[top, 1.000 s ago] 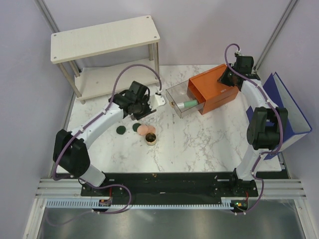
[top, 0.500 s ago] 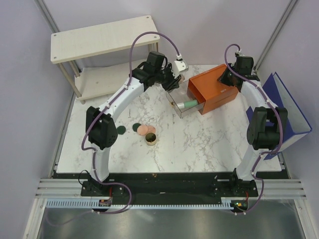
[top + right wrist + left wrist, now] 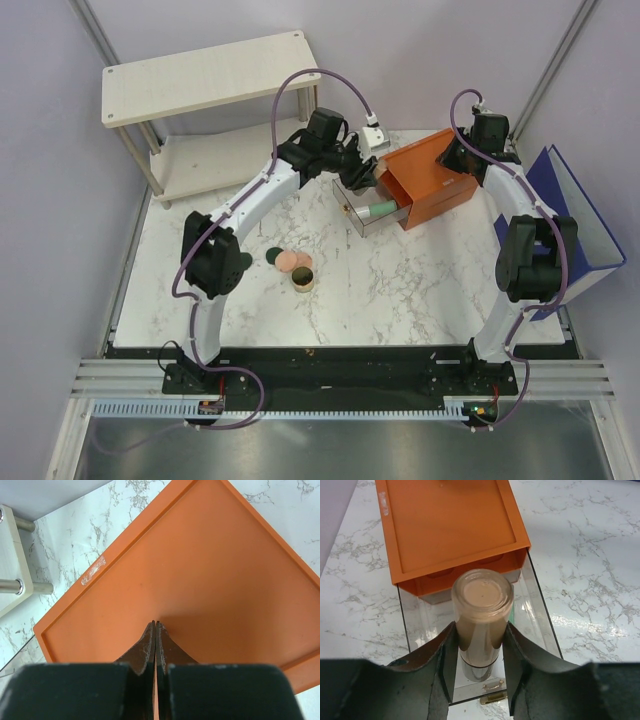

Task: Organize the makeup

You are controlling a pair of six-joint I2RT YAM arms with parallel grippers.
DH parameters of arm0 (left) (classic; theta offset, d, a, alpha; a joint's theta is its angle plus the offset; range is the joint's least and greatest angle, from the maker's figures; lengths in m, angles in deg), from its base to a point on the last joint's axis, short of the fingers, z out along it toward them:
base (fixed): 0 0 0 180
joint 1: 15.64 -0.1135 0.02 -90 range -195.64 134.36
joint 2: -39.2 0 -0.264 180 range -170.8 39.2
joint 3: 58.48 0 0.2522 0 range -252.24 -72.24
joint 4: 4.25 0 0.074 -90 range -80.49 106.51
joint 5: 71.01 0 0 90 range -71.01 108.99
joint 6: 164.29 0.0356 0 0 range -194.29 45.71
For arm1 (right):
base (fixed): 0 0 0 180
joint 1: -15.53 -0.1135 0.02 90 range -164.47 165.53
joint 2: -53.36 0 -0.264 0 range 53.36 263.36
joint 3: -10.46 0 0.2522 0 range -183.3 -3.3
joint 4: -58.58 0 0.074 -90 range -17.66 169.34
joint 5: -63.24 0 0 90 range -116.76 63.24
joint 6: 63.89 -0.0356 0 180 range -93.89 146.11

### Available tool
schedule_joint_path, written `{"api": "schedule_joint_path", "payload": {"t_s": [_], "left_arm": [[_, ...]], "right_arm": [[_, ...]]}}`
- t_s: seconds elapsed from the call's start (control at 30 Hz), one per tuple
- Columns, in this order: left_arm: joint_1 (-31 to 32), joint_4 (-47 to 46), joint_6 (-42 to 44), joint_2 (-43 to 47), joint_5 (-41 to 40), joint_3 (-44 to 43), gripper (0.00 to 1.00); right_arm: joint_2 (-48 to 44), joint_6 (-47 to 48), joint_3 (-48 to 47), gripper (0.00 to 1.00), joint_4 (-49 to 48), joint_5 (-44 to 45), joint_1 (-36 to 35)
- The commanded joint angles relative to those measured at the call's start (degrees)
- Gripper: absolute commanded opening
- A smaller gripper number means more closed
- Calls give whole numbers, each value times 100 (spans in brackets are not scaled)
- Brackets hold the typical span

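Observation:
My left gripper (image 3: 480,645) is opening around the tan tube (image 3: 481,611), which is upright above the clear drawer (image 3: 420,615) that is pulled out of the orange drawer box (image 3: 447,522). In the top view the left gripper (image 3: 358,170) hangs over the drawer (image 3: 350,205), where the mint-green tube (image 3: 380,210) lies. My right gripper (image 3: 155,626) is shut and empty, its tips pressed on the box top (image 3: 200,580); it shows at the box's far end (image 3: 452,155). A dark green disc (image 3: 273,257), peach-pink discs (image 3: 291,261) and the gold-rimmed jar (image 3: 302,278) sit on the table.
A white two-tier shelf (image 3: 210,80) stands at the back left. A blue binder (image 3: 575,215) lies at the right edge beside the right arm. The marble table (image 3: 400,290) stretches in front of the box.
My left arm has swung from the discs on the left to the drawer, carrying the tan tube, and now hovers over the open drawer. The right gripper has stayed on the box.

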Motion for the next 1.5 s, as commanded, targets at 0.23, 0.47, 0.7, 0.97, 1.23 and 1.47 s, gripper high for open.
{"api": "schedule_joint_path", "payload": {"t_s": [0.23,0.47,0.7,0.97,1.23,1.47], "left_arm": [[46,-287,-145,-23,32,239,60],[55,-357,-163,38,-178,-121,62],[-86,-234,57,906,-881,536,65],[-253,-533,926,2077,-821,3278,72],[-279,-1226,708,1781,-214,3852,73],[-279,-1895,251,928,67,2781,73]], "right_arm": [[449,147,515,0,1264,398,27],[440,173,559,0,1264,406,27],[458,173,524,0,1264,389,35],[440,191,559,0,1247,380,27],[388,217,700,0,1229,371,35],[335,270,805,0,1203,345,36]]}}
